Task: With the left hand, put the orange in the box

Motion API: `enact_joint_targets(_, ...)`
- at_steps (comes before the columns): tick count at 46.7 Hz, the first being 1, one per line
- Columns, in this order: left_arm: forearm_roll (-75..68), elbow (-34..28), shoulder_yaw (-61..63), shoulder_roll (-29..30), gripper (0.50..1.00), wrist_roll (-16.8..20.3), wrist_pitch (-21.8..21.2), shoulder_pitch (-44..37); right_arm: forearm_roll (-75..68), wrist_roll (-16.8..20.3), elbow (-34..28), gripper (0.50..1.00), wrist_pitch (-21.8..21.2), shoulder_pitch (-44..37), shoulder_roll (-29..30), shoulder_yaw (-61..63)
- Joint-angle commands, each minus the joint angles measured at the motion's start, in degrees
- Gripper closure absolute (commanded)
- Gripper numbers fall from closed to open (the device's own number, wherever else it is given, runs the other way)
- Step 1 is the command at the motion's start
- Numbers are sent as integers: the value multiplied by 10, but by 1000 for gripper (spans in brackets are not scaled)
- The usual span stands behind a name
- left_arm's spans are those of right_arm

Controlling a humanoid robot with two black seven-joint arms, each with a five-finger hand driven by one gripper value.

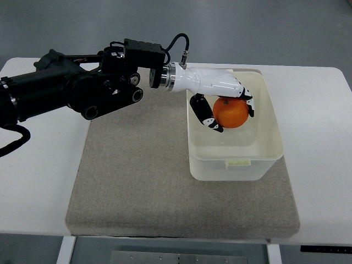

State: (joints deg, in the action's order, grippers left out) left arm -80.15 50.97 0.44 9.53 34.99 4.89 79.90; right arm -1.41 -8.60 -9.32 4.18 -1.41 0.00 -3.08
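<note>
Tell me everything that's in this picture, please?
orange: one, orange, over the box's inside, held in the left hand
box: one, cream, open-topped, on the mat's right part
mat: one, grey-beige, on the table
table: one, white, under it all
left hand: one, white with black fingers, on a black arm from the left, over the box, fingers closed round the orange

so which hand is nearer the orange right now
Left. The left hand is wrapped around the orange, holding it over the box. The right hand is not in view.
</note>
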Motion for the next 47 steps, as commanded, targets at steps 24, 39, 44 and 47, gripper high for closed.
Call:
enact_joint_targets(24,7,-9,-3,0,660,0,-29,-12,0,0,0,574,-1,0,0,0)
enact_joint_targets(39,10,-9,-4,0,540,0,-29,-14,0,0,0,574,0,0,0,0)
enact_joint_targets(44,10,-9,-4,0,538,0,-29,-14,0,0,0,574,0,0,0,0)
enact_joint_targets(47,10,-8,-5,0,538,0,-29,-14,0,1,0,574,-1,0,0,0)
